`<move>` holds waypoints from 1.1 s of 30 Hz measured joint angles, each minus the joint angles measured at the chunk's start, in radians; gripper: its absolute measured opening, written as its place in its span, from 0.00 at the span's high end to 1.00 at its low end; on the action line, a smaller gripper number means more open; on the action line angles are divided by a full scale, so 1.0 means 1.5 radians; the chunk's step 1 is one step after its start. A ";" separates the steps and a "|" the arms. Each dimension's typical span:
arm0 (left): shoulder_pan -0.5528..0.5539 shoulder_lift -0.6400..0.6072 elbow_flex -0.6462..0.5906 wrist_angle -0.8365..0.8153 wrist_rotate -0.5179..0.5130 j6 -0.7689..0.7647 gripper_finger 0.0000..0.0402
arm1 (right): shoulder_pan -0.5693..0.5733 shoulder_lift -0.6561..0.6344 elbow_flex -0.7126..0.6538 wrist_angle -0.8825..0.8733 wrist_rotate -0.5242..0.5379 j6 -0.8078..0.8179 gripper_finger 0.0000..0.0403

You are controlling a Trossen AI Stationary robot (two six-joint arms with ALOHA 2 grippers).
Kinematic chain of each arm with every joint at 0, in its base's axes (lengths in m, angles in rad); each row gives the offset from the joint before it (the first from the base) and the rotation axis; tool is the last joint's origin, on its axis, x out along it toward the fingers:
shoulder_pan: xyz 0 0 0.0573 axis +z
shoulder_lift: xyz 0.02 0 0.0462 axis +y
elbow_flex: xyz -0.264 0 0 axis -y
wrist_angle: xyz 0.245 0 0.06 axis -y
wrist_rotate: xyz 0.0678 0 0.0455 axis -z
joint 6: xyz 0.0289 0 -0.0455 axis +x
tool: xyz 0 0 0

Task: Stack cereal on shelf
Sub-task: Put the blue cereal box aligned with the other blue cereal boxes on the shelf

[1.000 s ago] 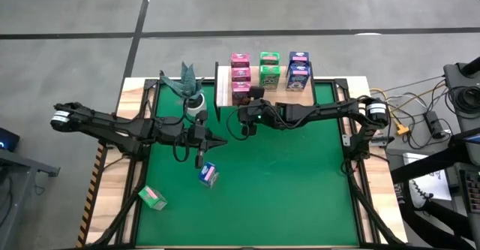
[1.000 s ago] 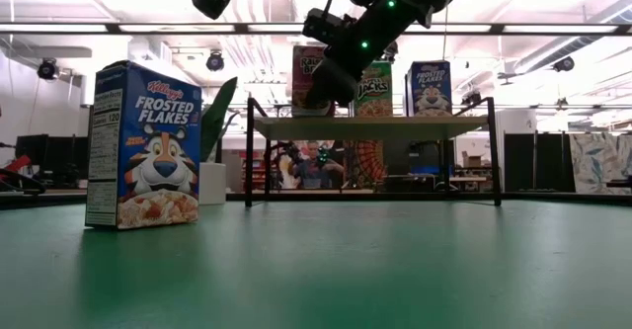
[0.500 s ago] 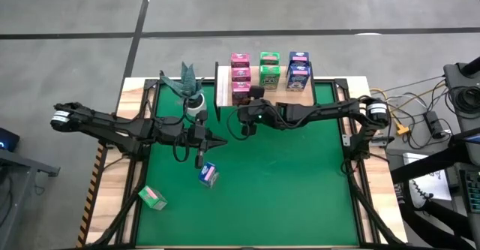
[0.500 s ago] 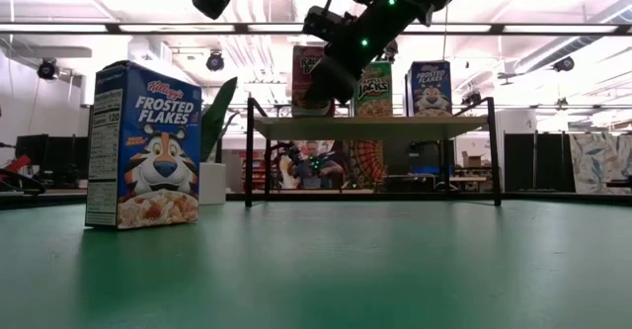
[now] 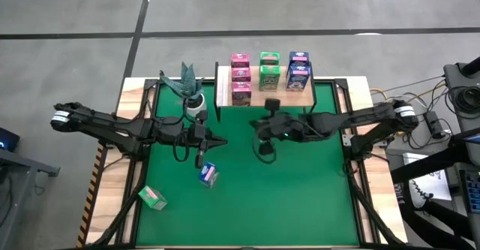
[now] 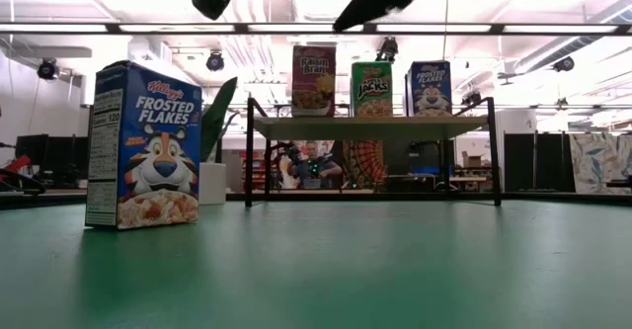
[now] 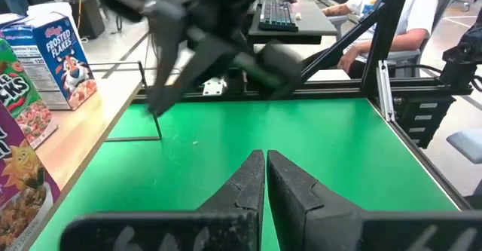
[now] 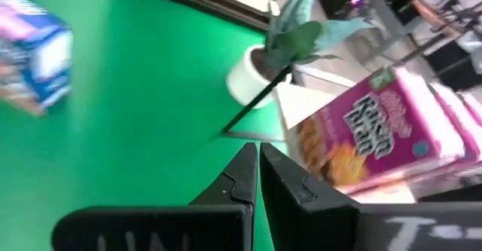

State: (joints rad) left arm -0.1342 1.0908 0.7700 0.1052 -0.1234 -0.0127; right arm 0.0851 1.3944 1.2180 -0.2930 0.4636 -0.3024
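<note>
The shelf (image 5: pixel 281 96) stands at the far edge of the green mat. On it stand three pink cereal boxes (image 5: pixel 240 75), two green ones (image 5: pixel 269 68) and two blue ones (image 5: pixel 298 67). A loose blue box (image 5: pixel 208 174) stands upright on the mat, and a green box (image 5: pixel 152 197) lies near the near left corner. My left gripper (image 5: pixel 222 140) hovers shut above the mat, just beyond the loose blue box. My right gripper (image 5: pixel 255 125) hangs shut over the mat in front of the shelf, holding nothing; its wrist view shows a pink box (image 8: pixel 384 134) ahead.
A potted plant (image 5: pixel 189 91) in a white pot stands left of the shelf. Black frame rails (image 5: pixel 346 130) border the mat. The shelf's black end post (image 5: pixel 217 92) rises beside the pink boxes. People sit at desks beyond the table (image 6: pixel 314 163).
My right gripper, shut throughout, has drawn back from the pink boxes on the shelf, going up and toward the table's right and near edges. The pink box it stood in front of remains upright on the shelf.
</note>
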 joint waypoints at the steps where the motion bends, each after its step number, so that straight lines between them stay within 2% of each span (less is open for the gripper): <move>1: 0.000 0.000 0.000 0.000 0.000 -0.003 1.00 | 0.011 -0.014 -0.006 -0.015 -0.001 0.014 0.98; 10: 0.000 0.000 0.000 0.010 0.000 -0.025 1.00 | 0.105 -0.128 -0.128 -0.027 -0.002 0.105 0.98; 16: -0.006 0.000 0.000 0.012 0.000 -0.049 1.00 | 0.123 -0.177 -0.207 -0.008 -0.036 0.155 0.98; 23: -0.040 0.000 0.000 0.013 0.000 -0.102 1.00 | 0.122 -0.181 -0.244 0.052 -0.054 0.135 0.98; 28: -0.082 0.000 0.000 0.010 -0.003 -0.152 1.00 | 0.122 -0.157 -0.246 0.115 -0.096 0.105 0.98; 33: -0.128 0.000 0.000 -0.025 -0.057 -0.221 1.00 | 0.122 -0.125 -0.246 0.176 -0.123 0.083 0.98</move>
State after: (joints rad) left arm -0.3263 1.0908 0.7700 0.0683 -0.2093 -0.3443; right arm 0.2684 1.2062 0.8496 -0.0282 0.2796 -0.1780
